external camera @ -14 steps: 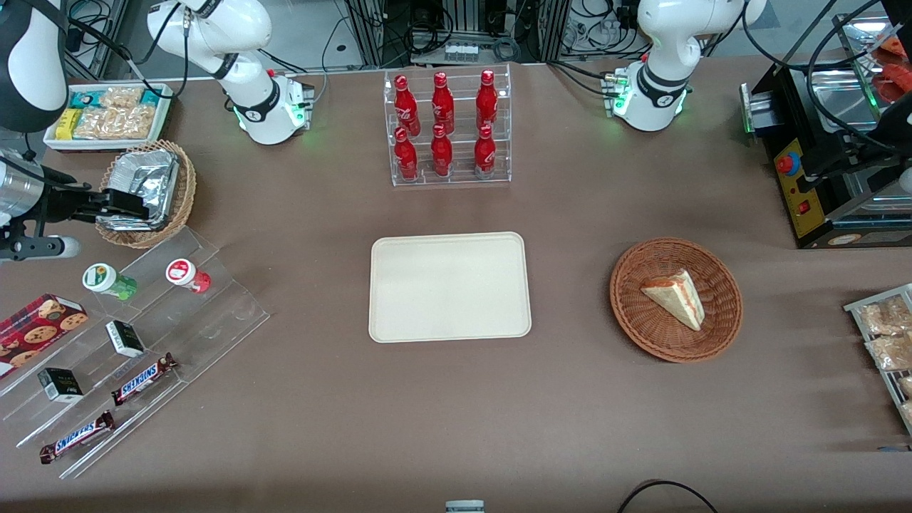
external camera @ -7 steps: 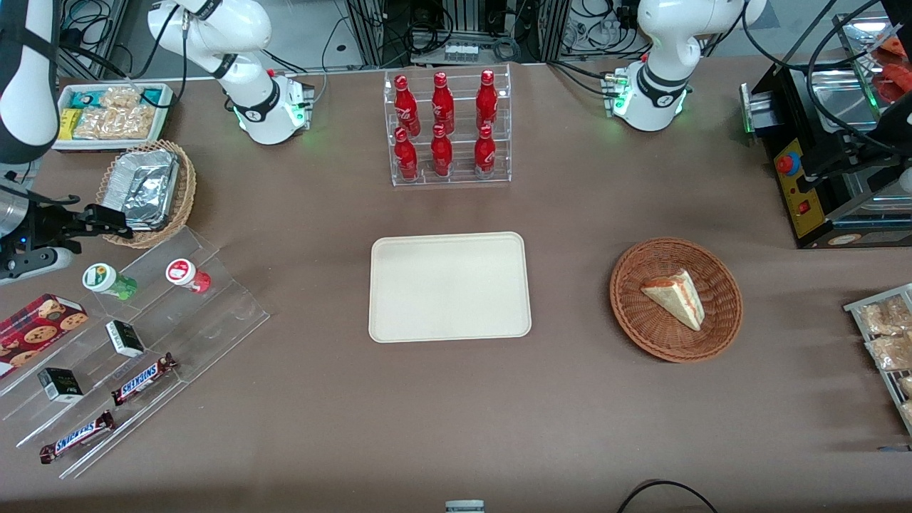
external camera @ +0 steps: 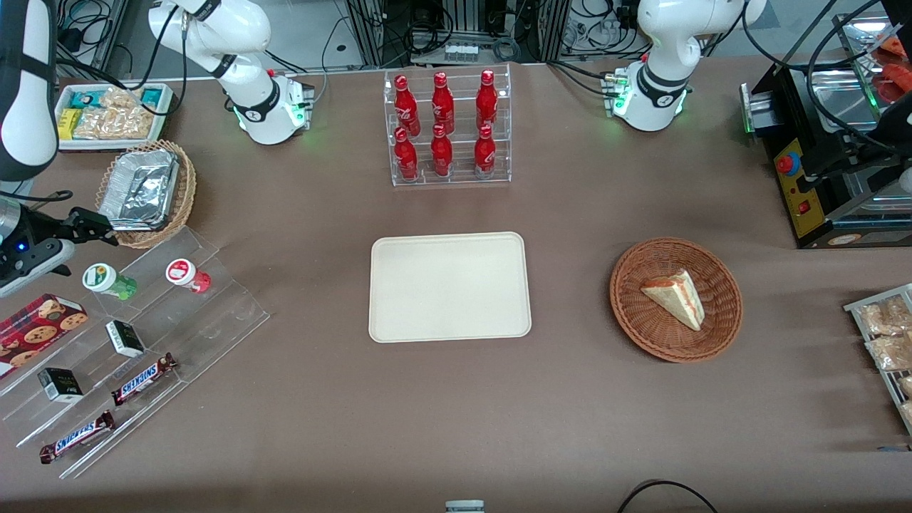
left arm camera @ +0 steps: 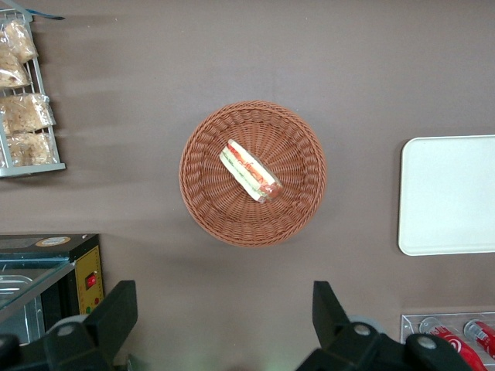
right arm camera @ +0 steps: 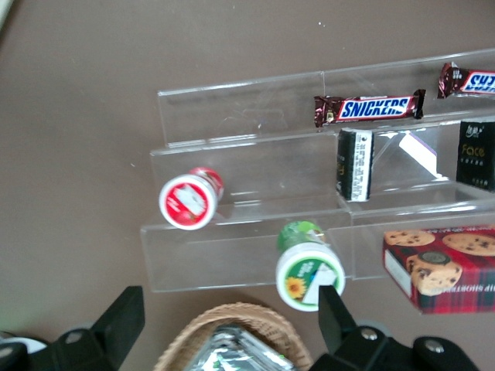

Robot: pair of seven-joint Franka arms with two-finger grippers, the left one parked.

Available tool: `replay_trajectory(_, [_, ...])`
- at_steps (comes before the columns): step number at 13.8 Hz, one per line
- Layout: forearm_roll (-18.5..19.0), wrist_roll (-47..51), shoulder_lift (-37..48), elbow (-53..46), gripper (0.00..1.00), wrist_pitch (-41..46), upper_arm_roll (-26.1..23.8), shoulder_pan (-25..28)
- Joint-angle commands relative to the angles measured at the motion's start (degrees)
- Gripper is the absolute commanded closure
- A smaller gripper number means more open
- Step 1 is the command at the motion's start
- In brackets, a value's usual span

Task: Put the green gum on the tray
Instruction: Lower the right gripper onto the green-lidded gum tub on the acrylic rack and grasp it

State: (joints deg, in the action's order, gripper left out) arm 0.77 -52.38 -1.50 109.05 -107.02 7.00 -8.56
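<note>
Two canisters: green gum [external camera: 108, 280] and red gum [external camera: 187, 274] on the top and middle steps of a clear stepped stand [external camera: 214, 313], toward the working arm's end of the worktop [external camera: 427, 413].
Green gum: standing on its step, white lid up, nothing touching it [right arm camera: 308, 267].
Red gum: on the next step down, apart from the green one [right arm camera: 188, 200].
Gripper: [external camera: 89, 226] hovering above the worktop near the foil-filled basket [external camera: 146, 192], farther from the front camera than the green gum, not touching it.
Fingers: apart [right arm camera: 122, 318], holding nothing; in the wrist view the green gum sits just beside one fingertip.
Tray: [external camera: 449, 285] flat at mid-worktop, bare, well apart from the stand.
Stand, lower steps: two dark boxes [external camera: 125, 338] and two Snickers bars [external camera: 142, 377]; cookie box [external camera: 35, 324] beside the green gum.
Other: rack of red bottles [external camera: 445, 128] farther from the camera than the tray; sandwich basket [external camera: 675, 299] toward the parked arm's end.
</note>
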Motion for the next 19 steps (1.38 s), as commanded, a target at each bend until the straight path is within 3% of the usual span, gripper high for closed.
replay_trajectory(1, [1.16, -5.69, 0.45, 3.09, 0.00, -5.11, -0.23, -1.37])
replay_trajectory(12, [1.16, -12.13, -4.13, 7.04, 0.00, -16.90, -0.14, -5.14])
replay_trajectory(19, [0.37, -12.04, -5.62, 8.11, 0.02, -17.52, -0.23, -5.85])
